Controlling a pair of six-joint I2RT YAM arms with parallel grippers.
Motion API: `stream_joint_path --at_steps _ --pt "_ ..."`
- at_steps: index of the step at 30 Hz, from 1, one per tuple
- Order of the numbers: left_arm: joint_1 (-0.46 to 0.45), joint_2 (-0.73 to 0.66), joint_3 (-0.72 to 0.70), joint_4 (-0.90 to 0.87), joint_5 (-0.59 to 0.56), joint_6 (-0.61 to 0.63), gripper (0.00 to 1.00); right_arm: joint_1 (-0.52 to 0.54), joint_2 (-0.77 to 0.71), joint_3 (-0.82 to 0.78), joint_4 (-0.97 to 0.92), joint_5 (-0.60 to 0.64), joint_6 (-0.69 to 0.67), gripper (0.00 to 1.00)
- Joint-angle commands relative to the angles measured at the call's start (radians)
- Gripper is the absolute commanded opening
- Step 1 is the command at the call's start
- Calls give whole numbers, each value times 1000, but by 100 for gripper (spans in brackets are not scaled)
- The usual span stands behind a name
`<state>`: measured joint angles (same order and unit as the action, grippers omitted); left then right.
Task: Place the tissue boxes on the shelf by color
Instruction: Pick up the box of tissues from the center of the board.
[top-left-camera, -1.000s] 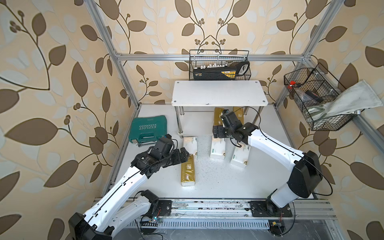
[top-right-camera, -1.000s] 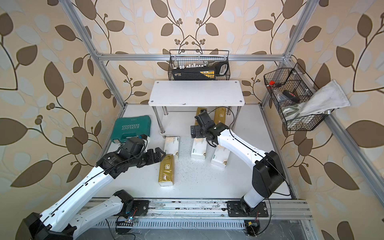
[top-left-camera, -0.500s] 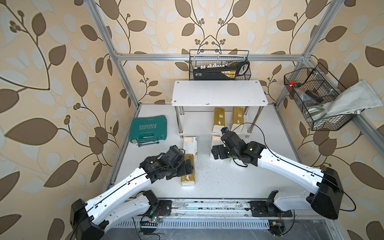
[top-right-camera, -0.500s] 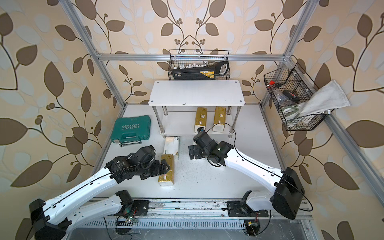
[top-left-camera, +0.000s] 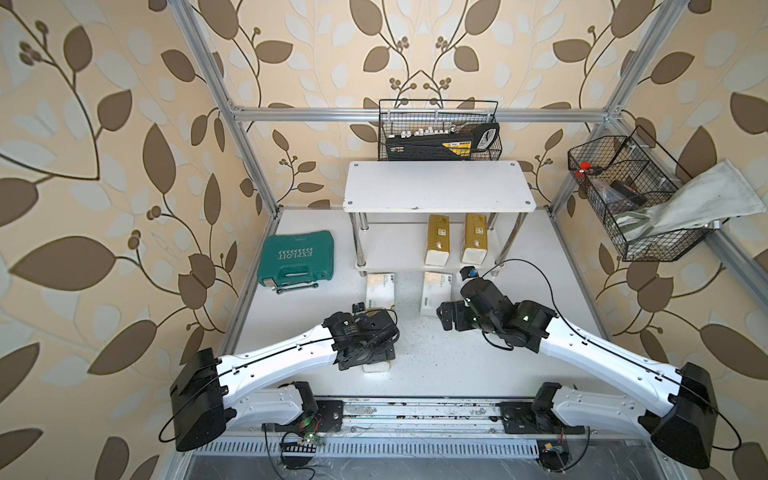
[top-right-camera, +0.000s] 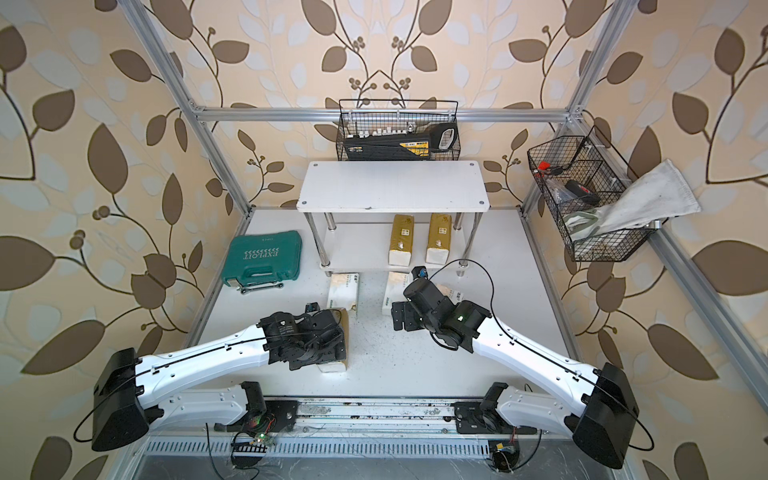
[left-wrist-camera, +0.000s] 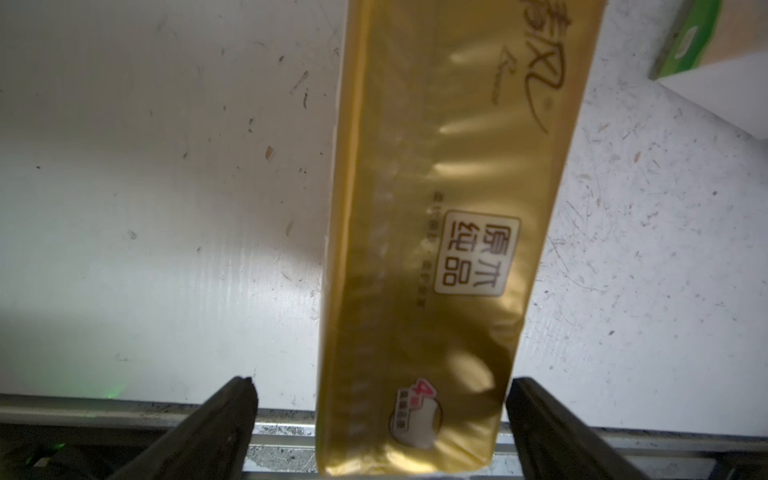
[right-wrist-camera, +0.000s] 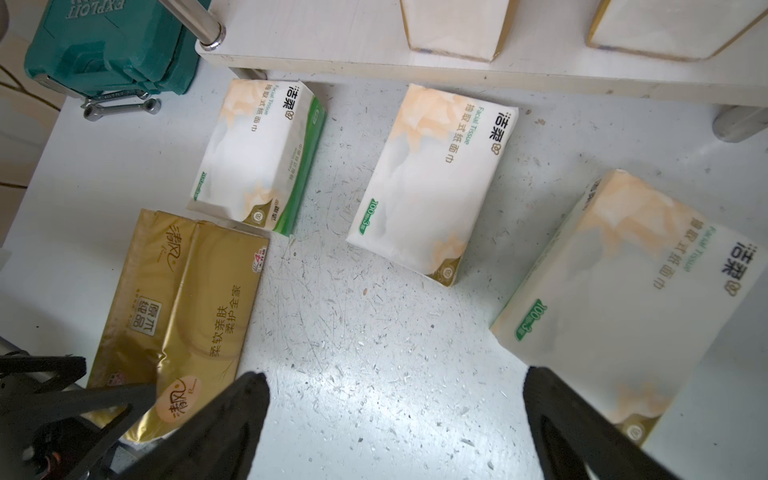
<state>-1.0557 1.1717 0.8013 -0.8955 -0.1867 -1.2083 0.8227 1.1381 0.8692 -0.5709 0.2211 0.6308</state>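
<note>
The shelf (top-left-camera: 436, 187) stands at the back of the table; two gold tissue boxes (top-left-camera: 438, 239) (top-left-camera: 475, 239) lie side by side on its lower board. A third gold pack (left-wrist-camera: 436, 208) lies on the table, and my left gripper (left-wrist-camera: 382, 399) is open astride its near end. In the top views the wrist hides most of that pack (top-right-camera: 345, 332). Three white tissue boxes with green print (right-wrist-camera: 257, 153) (right-wrist-camera: 432, 178) (right-wrist-camera: 631, 291) lie on the table in front of the shelf. My right gripper (right-wrist-camera: 395, 386) hangs open over bare table between them, holding nothing.
A green tool case (top-left-camera: 296, 259) with a wrench (top-left-camera: 297, 288) at its front lies left of the shelf. A black wire basket (top-left-camera: 438, 133) hangs on the back rail. Another basket (top-left-camera: 623, 199) with a cloth (top-left-camera: 706, 199) hangs on the right.
My right arm has drawn back from the shelf's lower tier toward the front, both gold packs staying there. My left gripper has moved over the gold pack on the table and now straddles it.
</note>
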Motion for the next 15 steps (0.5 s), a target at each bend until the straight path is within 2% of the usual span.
stream_joint_path --at_steps 1,15 --pt "-6 20 21 32 -30 -22 99 1 -10 -27 6 9 4 99" --pt "-7 71 2 105 2 -14 99 -11 -17 -41 1 4 3 99"
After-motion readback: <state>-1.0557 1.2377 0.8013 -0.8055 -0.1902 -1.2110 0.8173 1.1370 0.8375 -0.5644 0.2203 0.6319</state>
